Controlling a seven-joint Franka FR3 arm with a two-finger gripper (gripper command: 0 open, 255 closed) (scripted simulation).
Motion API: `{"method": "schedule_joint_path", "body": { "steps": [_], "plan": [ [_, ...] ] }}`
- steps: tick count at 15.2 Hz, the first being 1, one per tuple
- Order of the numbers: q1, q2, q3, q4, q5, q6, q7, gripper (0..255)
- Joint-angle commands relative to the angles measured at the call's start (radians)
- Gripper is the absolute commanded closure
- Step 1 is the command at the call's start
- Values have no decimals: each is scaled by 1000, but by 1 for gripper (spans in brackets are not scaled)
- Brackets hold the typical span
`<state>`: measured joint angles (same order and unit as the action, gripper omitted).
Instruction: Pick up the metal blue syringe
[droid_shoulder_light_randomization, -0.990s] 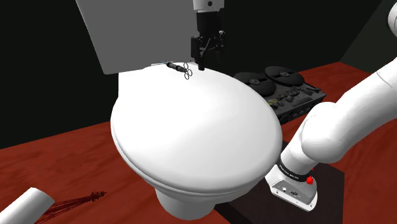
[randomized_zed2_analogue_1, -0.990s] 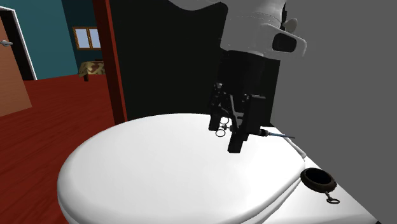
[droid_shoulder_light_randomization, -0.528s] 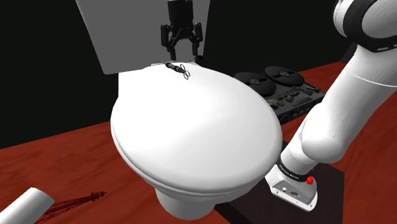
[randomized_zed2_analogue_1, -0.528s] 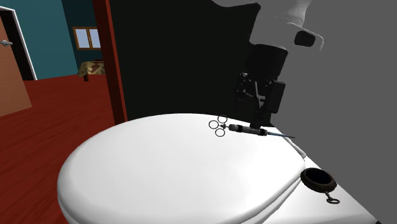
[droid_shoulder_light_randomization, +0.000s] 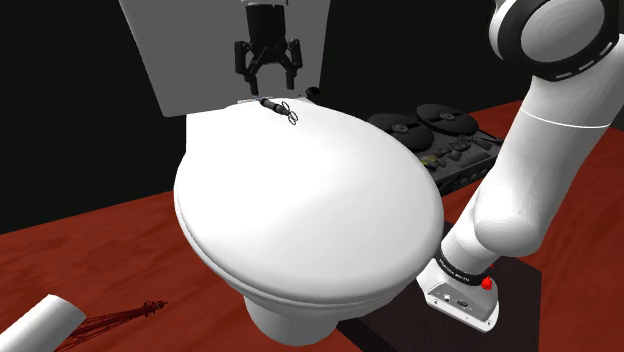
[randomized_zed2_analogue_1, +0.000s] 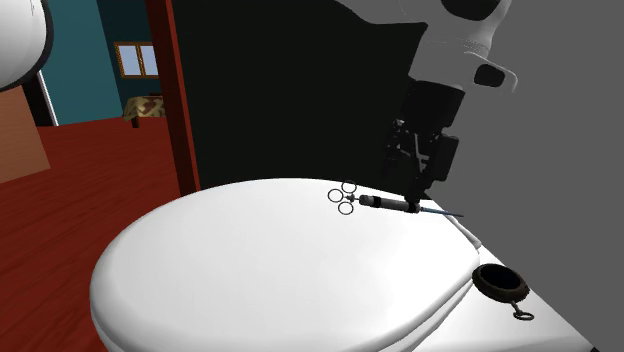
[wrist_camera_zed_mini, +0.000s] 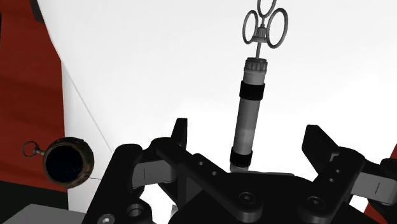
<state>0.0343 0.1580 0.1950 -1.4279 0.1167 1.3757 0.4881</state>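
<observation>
The syringe (droid_shoulder_light_randomization: 277, 106) is thin and dark grey, with three finger rings and a fine needle. It lies flat at the back of the closed white toilet lid (droid_shoulder_light_randomization: 310, 200), close to the tank. My gripper (droid_shoulder_light_randomization: 267, 84) hangs open just above its barrel end. In the second exterior view the gripper (randomized_zed2_analogue_1: 412, 196) is over the needle half of the syringe (randomized_zed2_analogue_1: 383, 203), and I cannot tell whether they touch. In the wrist view the barrel (wrist_camera_zed_mini: 248, 111) runs out from between my two spread fingers (wrist_camera_zed_mini: 180, 135), which stand apart from it. The rings (wrist_camera_zed_mini: 264, 24) point away from the hand.
A small dark round thing with a ring (randomized_zed2_analogue_1: 498, 283) lies on the white ledge behind the lid. A black reel tape recorder (droid_shoulder_light_randomization: 445, 138) sits beyond the toilet. The white tank (droid_shoulder_light_randomization: 200, 50) rises behind my gripper. A white cylinder (droid_shoulder_light_randomization: 40, 322) lies on the red-brown floor.
My gripper has moved from beside the syringe's rings toward the tank and now hangs over the barrel. The arm has swung upright. The syringe has not moved.
</observation>
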Motion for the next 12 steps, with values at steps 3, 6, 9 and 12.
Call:
{"method": "schedule_joint_path", "body": {
  "steps": [3,6,9,12],
  "plan": [
    [-1,-12,-1,-67,1,54,-8,0],
    [-2,-11,-1,-68,1,56,-9,255],
    [-2,-10,-1,-66,1,55,-9,255],
    [-1,-10,-1,-65,1,55,-9,255]
  ]
}}
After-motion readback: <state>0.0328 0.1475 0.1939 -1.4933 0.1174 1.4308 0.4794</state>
